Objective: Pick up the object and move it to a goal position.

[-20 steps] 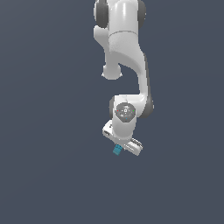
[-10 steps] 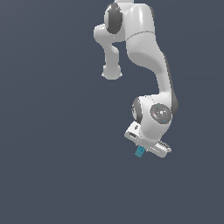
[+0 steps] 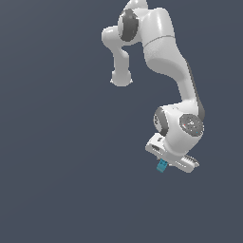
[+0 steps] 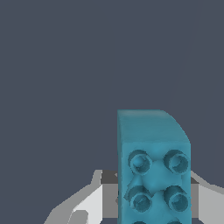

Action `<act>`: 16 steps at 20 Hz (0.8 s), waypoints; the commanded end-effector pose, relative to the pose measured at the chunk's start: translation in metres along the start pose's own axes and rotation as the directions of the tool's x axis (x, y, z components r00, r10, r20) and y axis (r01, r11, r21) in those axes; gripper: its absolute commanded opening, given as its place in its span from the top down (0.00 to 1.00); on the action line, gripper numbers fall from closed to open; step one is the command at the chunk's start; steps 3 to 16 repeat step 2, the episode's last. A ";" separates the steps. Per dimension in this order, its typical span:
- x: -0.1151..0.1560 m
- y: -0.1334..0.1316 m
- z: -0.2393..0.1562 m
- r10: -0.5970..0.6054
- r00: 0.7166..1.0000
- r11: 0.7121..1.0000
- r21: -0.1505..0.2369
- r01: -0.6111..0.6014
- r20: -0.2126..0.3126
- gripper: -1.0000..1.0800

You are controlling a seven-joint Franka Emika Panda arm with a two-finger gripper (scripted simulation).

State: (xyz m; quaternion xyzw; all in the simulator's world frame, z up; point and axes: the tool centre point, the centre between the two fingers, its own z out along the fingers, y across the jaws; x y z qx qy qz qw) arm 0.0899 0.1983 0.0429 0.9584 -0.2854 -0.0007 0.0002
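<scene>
The carry step was in hand, by the look of it: the block (image 3: 162,165) sat in the gripper (image 3: 163,166), low and right of centre in the exterior view, poking out below the white hand with nothing under it but flat grey. In the wrist view the block (image 4: 153,170) filled the lower right of the frame, with the pale fingers (image 4: 83,203) showing on either side of it, so the claw was clamped on the block. No goal marker showed in either picture, so how far the carry had to go could not be judged. The next move would call for holding the squeeze steady while the arm (image 3: 163,52) travelled, since a block this small gives the pads little to bite on.

The block was a teal, plastic-looking brick: elongated, straight-sided, with one rounded upper corner and rows of round recessed studs on the face toward the wrist camera. The arm was glossy white in fat rounded links with dark grey joint bands. The background was a plain matte slate.
</scene>
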 end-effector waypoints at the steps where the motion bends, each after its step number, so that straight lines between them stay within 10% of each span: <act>1: 0.000 -0.003 -0.001 0.001 1.000 1.000 0.001 -0.001 -0.001 1.00; 16: 0.000 -0.003 -0.001 0.001 1.000 1.000 0.001 -0.001 -0.001 1.00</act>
